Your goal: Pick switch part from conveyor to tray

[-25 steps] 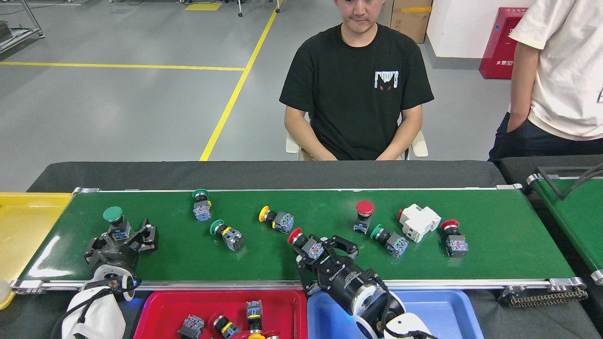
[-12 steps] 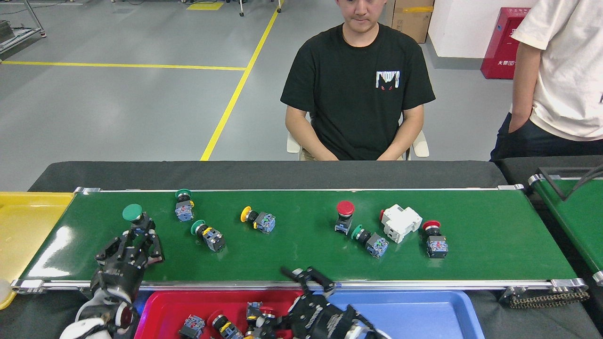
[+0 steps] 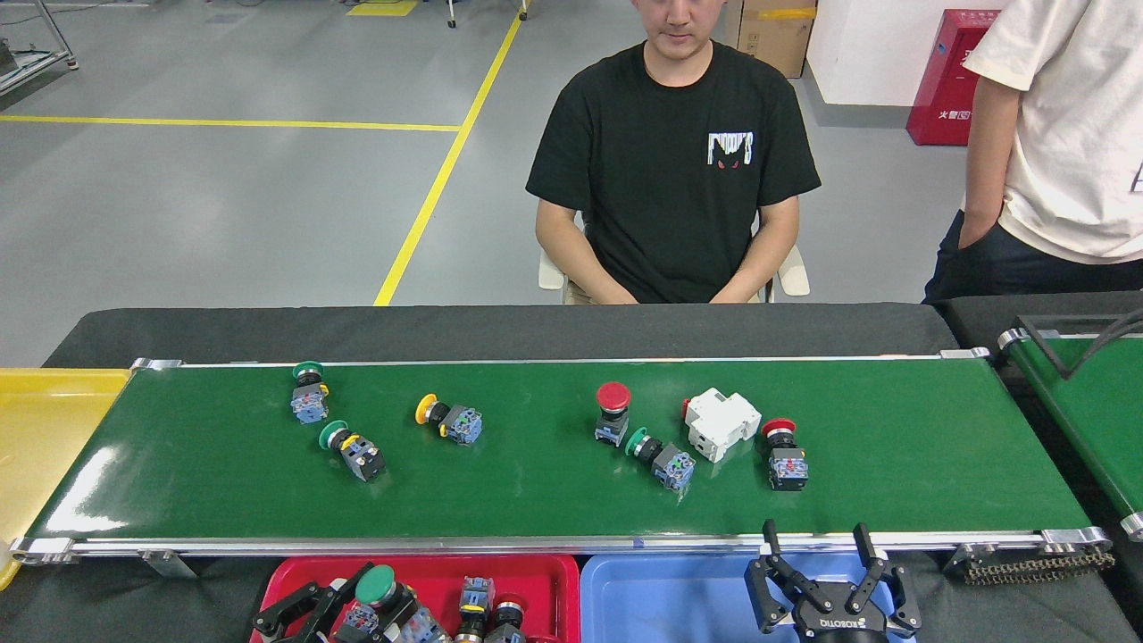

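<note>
Over the red tray, the left pincer releases a green-capped switch part. More switch parts lie on the conveyor: likely light, rigid, smooth-capped, best gripped across the blocky body. The right pincer hangs spread, empty, above the blue tray.
</note>
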You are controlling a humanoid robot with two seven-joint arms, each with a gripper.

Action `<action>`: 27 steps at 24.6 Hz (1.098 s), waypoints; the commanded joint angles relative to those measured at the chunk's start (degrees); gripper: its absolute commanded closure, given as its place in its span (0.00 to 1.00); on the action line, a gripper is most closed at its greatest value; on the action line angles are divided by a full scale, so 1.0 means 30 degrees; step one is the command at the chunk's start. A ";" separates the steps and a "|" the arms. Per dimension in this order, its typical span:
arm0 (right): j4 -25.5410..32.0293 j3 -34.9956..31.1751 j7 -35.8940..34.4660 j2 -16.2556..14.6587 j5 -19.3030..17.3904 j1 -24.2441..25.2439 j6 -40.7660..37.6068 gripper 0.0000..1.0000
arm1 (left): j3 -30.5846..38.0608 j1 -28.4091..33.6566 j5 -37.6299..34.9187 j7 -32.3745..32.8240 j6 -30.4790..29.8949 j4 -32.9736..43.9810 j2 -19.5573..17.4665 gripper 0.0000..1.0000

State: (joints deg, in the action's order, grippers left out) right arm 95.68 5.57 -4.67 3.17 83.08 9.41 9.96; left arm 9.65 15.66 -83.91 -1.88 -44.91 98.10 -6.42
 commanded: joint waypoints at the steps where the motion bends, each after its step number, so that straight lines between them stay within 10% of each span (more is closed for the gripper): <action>1: -0.0427 0.0165 0.0004 0.0087 0.0169 -0.0909 0.0254 0.02 | 0.0358 -0.0151 -0.0009 -0.0046 0.0672 0.0231 0.0031 0.00; 6: -0.3181 0.1776 0.0766 0.0292 0.0433 -0.3341 0.2012 0.02 | 0.2468 -0.0356 -0.0038 -0.0046 0.7322 -0.0092 -0.0087 0.00; 11: -0.5818 0.2098 0.1059 0.1346 0.0404 -0.5274 0.2305 0.02 | 0.3435 -0.0473 -0.0009 -0.0046 0.8143 -0.1146 -0.0174 0.00; 12: -0.6316 0.2098 0.1059 0.1493 0.0404 -0.5597 0.2305 0.08 | 0.3405 -0.0590 -0.0009 -0.0046 0.8143 -0.1176 -0.0174 0.00; 14: -0.7019 0.2479 0.1147 0.1463 0.0404 -0.6007 0.2129 0.60 | 0.3317 -0.1147 -0.0097 -0.0017 0.8172 -0.1263 -0.0174 0.00; 17: -0.6990 0.3182 0.1410 0.1112 0.0345 -0.6065 0.1983 0.94 | 0.3113 -0.2288 -0.0155 0.0305 0.8201 -0.1907 -0.0145 0.00; 27: -0.2771 0.6962 0.1469 0.0878 0.0316 -0.4806 -0.4755 0.95 | 0.2438 -0.7914 -0.1708 0.2825 0.8787 -0.7386 -0.0262 0.00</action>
State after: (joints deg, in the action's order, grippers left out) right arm 85.47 24.71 -0.18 5.88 84.05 -4.62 0.73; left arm 16.92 -6.83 -87.98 6.43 -19.45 76.51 -6.45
